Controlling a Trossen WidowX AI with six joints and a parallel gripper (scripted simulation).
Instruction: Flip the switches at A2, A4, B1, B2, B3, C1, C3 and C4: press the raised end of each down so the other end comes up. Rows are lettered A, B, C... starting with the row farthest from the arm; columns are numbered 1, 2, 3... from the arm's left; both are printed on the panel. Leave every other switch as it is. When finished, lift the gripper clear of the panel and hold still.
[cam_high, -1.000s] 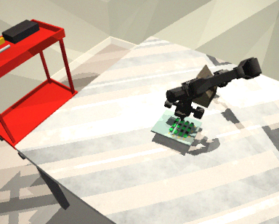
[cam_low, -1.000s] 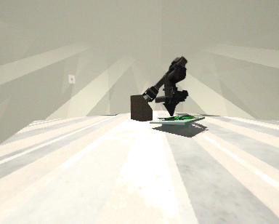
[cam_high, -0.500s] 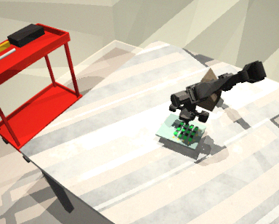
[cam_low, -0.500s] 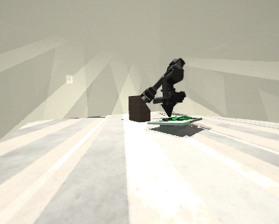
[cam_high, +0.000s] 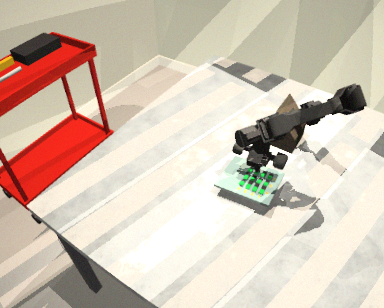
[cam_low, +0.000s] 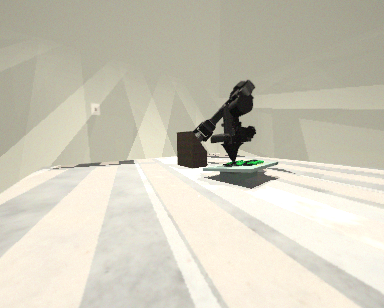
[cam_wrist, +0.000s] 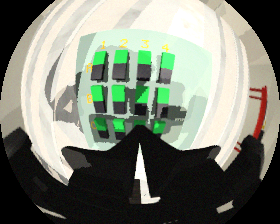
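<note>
A pale green panel (cam_high: 227, 182) (cam_low: 215, 169) (cam_wrist: 199, 65) carries three rows of four rocker switches, each with a green half toward the far side and a dark half toward the arm. In the wrist view row A runs from A1 (cam_wrist: 99, 65) to A4 (cam_wrist: 167, 67), and row B from B1 (cam_wrist: 98, 99) to B4 (cam_wrist: 163, 101). My gripper (cam_high: 258, 170) (cam_low: 234, 161) (cam_wrist: 139, 127) is shut and empty, tips down at row C over the near part of C3 (cam_wrist: 140, 122). Contact cannot be told. C1 (cam_wrist: 101, 125), C2 (cam_wrist: 119, 126) and C4 (cam_wrist: 159, 127) show beside it. Which ends are raised is unclear.
The panel stands on a striped table (cam_high: 165, 210) (cam_low: 150, 240). The arm's brown base block (cam_high: 291, 137) (cam_low: 191, 149) is behind it. A red cart (cam_high: 55, 150) (cam_wrist: 263, 107) holding a black box (cam_high: 36, 47) stands off the table's side. Shadows cross the switches.
</note>
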